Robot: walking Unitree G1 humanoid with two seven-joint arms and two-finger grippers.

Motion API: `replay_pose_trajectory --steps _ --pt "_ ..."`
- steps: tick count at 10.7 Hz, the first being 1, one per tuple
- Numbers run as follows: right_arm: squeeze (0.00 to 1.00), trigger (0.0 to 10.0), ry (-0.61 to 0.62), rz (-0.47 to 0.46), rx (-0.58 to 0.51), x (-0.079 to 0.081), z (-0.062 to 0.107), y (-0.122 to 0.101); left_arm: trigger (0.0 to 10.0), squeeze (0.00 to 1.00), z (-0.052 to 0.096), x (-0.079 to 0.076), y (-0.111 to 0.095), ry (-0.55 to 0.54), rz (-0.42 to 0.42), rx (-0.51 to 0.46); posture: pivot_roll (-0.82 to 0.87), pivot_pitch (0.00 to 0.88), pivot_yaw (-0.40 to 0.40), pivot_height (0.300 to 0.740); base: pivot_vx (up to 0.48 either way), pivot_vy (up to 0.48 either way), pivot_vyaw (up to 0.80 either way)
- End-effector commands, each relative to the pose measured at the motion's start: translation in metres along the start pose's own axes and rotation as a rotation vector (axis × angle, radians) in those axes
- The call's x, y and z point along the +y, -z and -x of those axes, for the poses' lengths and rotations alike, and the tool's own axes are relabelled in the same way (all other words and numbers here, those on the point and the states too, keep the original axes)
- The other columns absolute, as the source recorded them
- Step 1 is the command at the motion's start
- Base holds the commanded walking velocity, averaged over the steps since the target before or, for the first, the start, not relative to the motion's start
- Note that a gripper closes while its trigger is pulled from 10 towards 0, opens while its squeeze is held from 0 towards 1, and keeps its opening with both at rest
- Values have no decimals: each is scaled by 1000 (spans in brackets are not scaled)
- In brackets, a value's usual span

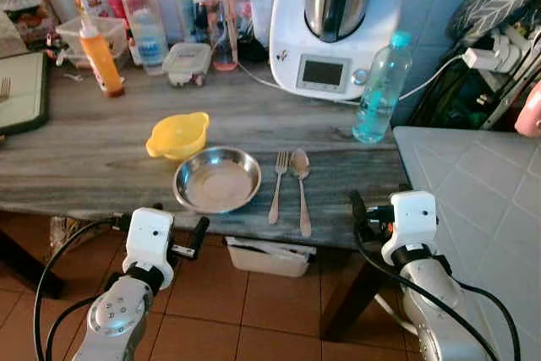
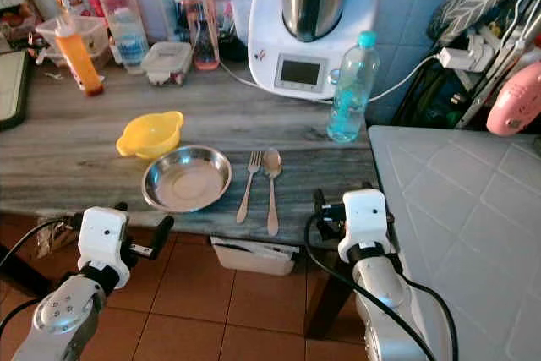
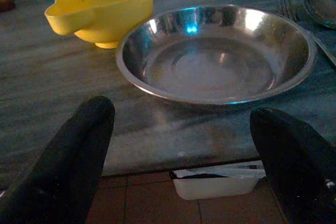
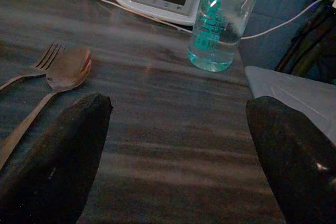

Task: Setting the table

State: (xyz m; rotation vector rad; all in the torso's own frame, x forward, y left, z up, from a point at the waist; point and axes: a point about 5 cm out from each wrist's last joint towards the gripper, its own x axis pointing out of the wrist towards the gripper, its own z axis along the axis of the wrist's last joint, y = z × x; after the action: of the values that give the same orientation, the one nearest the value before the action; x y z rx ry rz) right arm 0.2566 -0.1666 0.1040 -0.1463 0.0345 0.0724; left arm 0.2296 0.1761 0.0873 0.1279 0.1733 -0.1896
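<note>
The left gripper [image 3: 181, 166] hangs just off the front edge of the grey wooden table [image 1: 84, 158], its two black fingers [image 3: 68, 156] spread wide with nothing between them. Straight ahead of it, close to the table edge, sits a steel plate [image 3: 215, 56], upright with nothing in it, and just beyond that plate, slightly to the gripper's left, a yellow bowl [image 3: 102, 9] stands touching or almost touching the plate's rim. The right gripper [image 4: 176, 156] is also held at the table's front edge, near the corner, with its fingers [image 4: 58, 156] wide apart and holding nothing. Ahead of it and to its left lie a fork [image 4: 37, 66] and a spoon [image 4: 65, 72], side by side with the handles pointing back toward the robot; the fork is the one nearer the plate, and the spoon lies just beside it on the side nearer the right gripper. Farther ahead of the right gripper a clear water bottle [image 4: 220, 19] with a blue cap stands upright, and behind that a white kitchen machine [image 1: 334, 19] with a small screen. At the back of the table, beyond the left gripper's side, stand an orange bottle [image 1: 101, 57], a lidded container [image 1: 188, 61] and other bottles. Below the table a white tray [image 1: 270, 255] rests on the red tiled floor [image 1: 254, 319].
</note>
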Motion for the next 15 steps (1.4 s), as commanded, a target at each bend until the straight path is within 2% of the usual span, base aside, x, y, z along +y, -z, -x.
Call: replay_pose_trajectory --steps 1,11,15 --pt "0 10000 16 3 5 -4 -1 1 10000 0 -1 -1 0 7 -9 1 99 0 8 740 -262 0 0" --pt "0 10000 13 10 -2 -3 -6 0 10000 0 -1 0 0 16 -27 0 114 0 10 740 -288 0 0" --pt "0 10000 19 20 1 -7 -5 1 10000 0 -1 -1 1 17 -31 0 109 0 11 740 -302 0 0"
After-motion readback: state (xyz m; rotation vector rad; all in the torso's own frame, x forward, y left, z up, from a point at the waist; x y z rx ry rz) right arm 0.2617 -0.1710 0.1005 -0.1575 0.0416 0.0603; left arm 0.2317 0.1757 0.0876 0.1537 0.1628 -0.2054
